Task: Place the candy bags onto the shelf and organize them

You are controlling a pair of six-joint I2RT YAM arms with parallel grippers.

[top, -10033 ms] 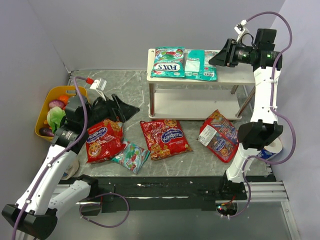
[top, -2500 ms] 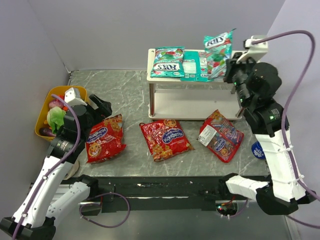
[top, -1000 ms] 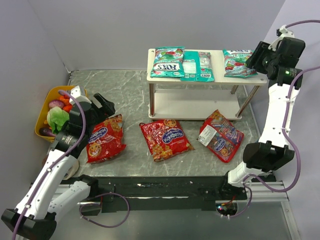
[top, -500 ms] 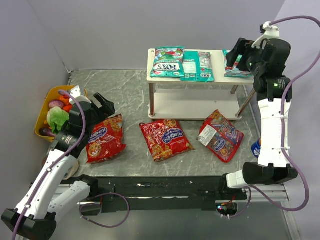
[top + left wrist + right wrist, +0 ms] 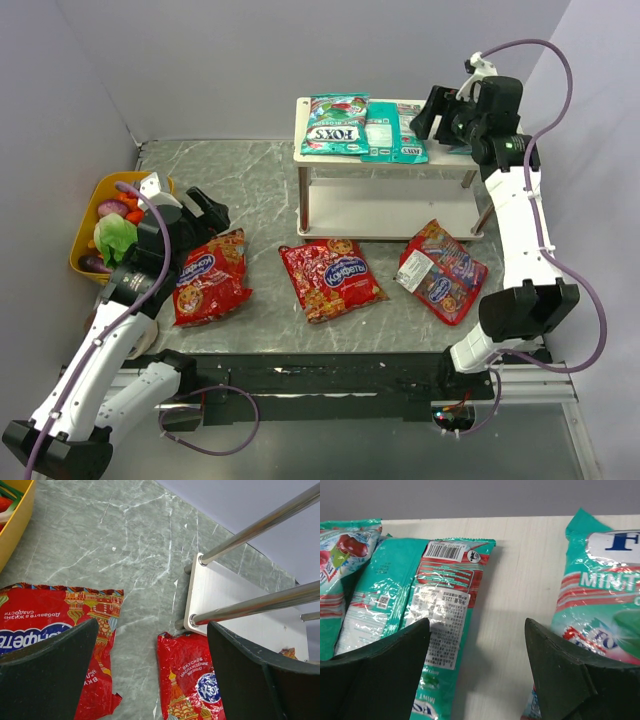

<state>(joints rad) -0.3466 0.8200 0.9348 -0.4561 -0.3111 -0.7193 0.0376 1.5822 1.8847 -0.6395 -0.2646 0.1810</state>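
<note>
The grey marbled table point(image 5: 250, 170) is carrying the shelf point(image 5: 390, 216) at its back edge. Three teal candy bags are lying in a row on the top board point(image 5: 505, 570), while three red ones are waiting on the table near the shelf, so the top row looks filled and the lower board point(image 5: 235, 605) is probably next.

The right gripper point(image 5: 477, 625) is hovering over the bare strip of board between the middle teal bag point(image 5: 427, 610) and the right teal bag point(image 5: 600, 605), its claw released and grasping nothing. It should be rising straight up before swinging away, so that no finger is dragging the right bag off its line.

The left gripper point(image 5: 152, 627) is hanging spread wide and empty over the table, between the left red bag point(image 5: 55, 630) and the middle red bag point(image 5: 192, 680). For a clean pick it should be pinching one bag by an edge, since the glossy film is likely slipping under a flat press. The bag then needs to be going in level between the metal legs. The right red bag point(image 5: 440, 270) is lying closest to the right arm.

The left teal bag point(image 5: 335, 125) is showing "FOX'S" in large dark letters. The right teal bag is showing "MINT" under a blue "F". The red bags are carrying Cyrillic "КОНФЕТЫ" on blue labels. The middle teal bag is lying back side up, showing a barcode and a white sticker too small to read.
</note>
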